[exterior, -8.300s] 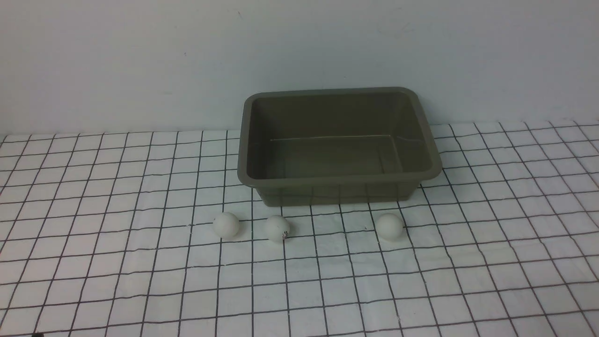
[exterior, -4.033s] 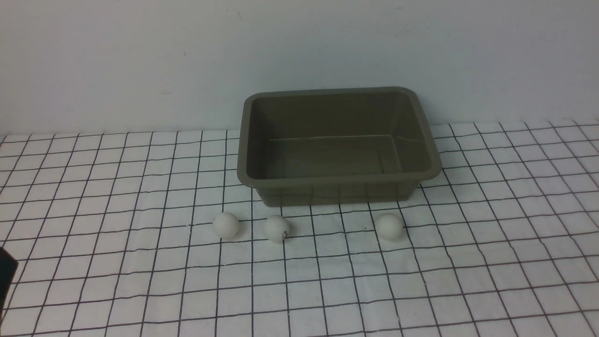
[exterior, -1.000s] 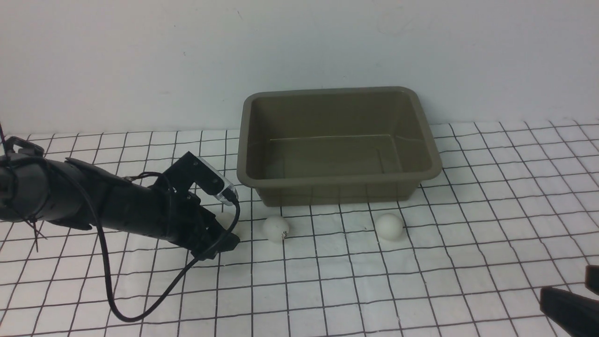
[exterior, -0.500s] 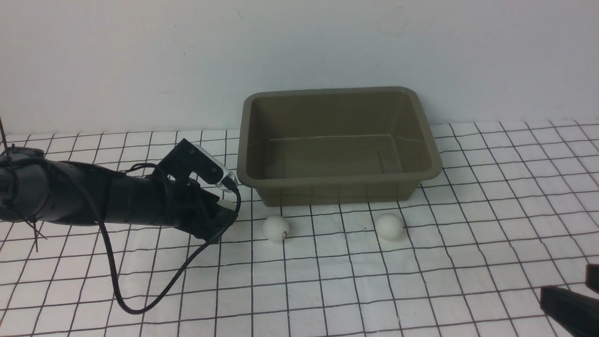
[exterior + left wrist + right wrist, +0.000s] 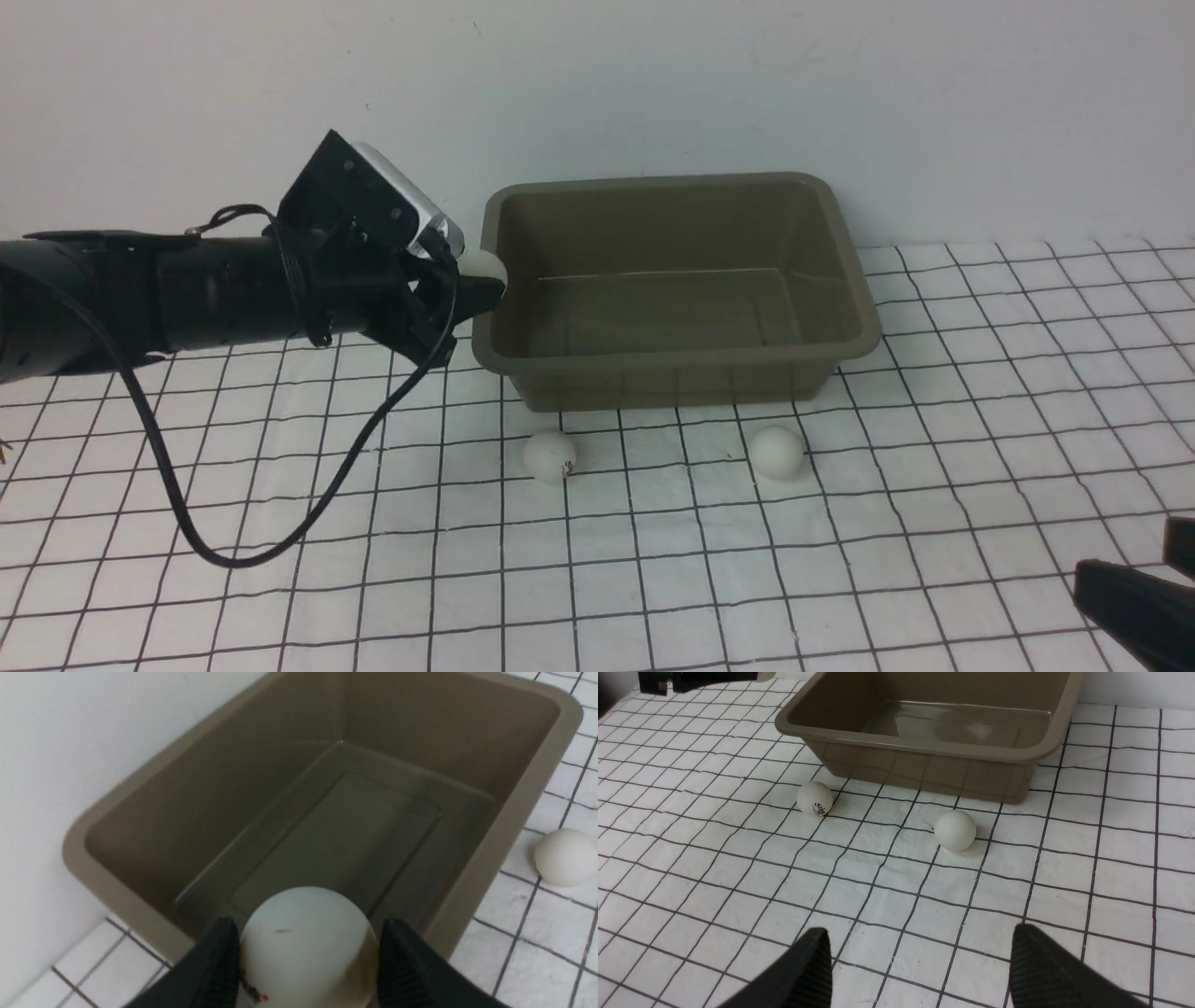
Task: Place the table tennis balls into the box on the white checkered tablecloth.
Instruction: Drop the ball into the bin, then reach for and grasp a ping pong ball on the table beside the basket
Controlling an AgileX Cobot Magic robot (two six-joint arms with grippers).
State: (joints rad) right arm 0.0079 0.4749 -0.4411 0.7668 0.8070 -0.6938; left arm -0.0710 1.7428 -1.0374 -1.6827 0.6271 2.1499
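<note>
Nearest me, at five o'clock, my right gripper [image 5: 920, 956] hangs wide and empty over the white checkered tablecloth [image 5: 653, 579]. Beyond, the marked ball [image 5: 550, 455] and the plain ball [image 5: 777, 452] lie at six o'clock of the box [image 5: 677, 359]. At its nine o'clock rim my left gripper [image 5: 306, 945] clamps the third ball [image 5: 483, 266]. First delivery is in hand; next, I judge, carry it inward, then open.
</note>
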